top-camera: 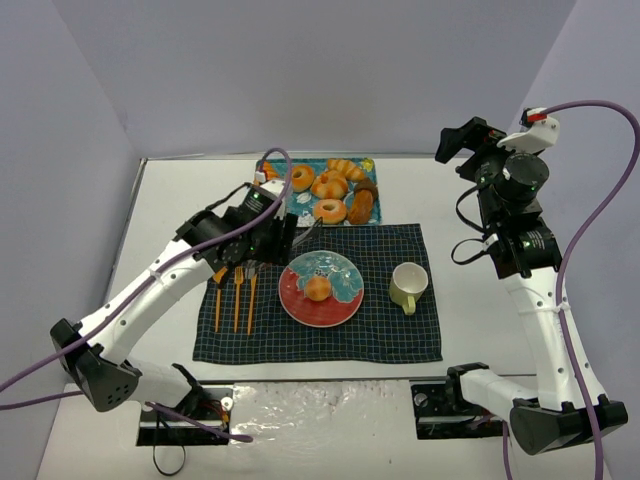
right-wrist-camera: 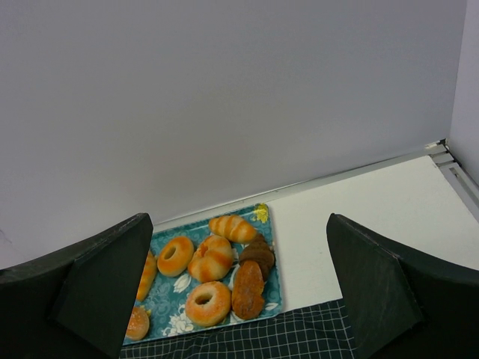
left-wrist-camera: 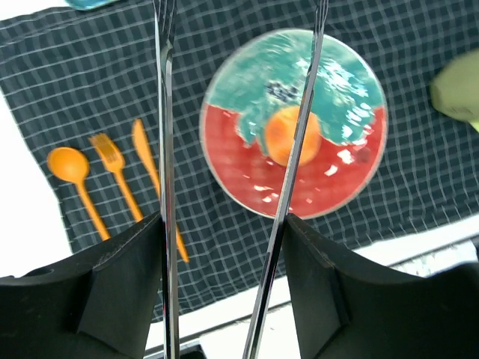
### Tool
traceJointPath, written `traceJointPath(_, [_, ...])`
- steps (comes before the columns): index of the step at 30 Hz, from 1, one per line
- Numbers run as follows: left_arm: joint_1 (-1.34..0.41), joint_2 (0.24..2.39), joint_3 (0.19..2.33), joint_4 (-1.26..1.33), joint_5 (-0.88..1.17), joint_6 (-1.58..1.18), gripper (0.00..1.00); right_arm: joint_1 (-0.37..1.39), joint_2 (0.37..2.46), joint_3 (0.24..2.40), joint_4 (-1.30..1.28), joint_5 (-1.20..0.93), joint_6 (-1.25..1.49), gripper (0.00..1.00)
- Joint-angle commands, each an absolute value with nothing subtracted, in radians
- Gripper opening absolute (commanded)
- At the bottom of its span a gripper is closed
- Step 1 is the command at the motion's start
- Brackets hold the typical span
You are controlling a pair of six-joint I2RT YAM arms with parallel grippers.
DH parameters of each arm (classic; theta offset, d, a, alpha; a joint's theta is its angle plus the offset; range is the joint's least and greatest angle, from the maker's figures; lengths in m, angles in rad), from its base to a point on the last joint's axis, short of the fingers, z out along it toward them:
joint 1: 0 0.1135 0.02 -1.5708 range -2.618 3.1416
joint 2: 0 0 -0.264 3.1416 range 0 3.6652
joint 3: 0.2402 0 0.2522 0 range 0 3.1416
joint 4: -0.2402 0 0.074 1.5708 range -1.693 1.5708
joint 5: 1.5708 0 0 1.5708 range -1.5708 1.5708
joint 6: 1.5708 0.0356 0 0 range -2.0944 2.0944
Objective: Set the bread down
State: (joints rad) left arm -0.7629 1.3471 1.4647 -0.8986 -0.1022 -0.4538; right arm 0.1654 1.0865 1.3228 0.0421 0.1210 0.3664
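Note:
The bread (top-camera: 318, 289) is a small round orange-tan bun. It lies in the middle of the red and teal plate (top-camera: 343, 308). The left wrist view shows it (left-wrist-camera: 278, 139) on the plate (left-wrist-camera: 224, 173) too. My left gripper (top-camera: 272, 236) is shut on metal tongs (left-wrist-camera: 166, 149), whose two arms stand apart. It hangs above the plate's left side, clear of the bread (left-wrist-camera: 222, 221). The tong tips run out of the wrist view. My right gripper (top-camera: 458, 146) is open, empty and raised high at the right (right-wrist-camera: 239, 224).
A teal tray (top-camera: 310, 166) of ring doughnuts, a croissant and brown pastries sits behind the dark checked placemat (top-camera: 400, 335). It also shows in the right wrist view (right-wrist-camera: 168, 299). A pale cup (top-camera: 408, 287) stands right of the plate. An orange spoon, fork and knife (top-camera: 236, 295) lie left of it.

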Motion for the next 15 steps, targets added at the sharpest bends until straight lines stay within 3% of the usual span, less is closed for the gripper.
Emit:
traceJointPath(1, [-0.606,1.376,1.539,-0.856,-0.084,-0.360,0.56,0.167,1.101,1.380,0.129,0.091,0.361,1.00])
traceJointPath(15, [-0.151,1.648,1.618,-0.610,-0.055,-0.353,0.56,0.168,1.147,1.428,0.128,0.049,0.359,1.00])
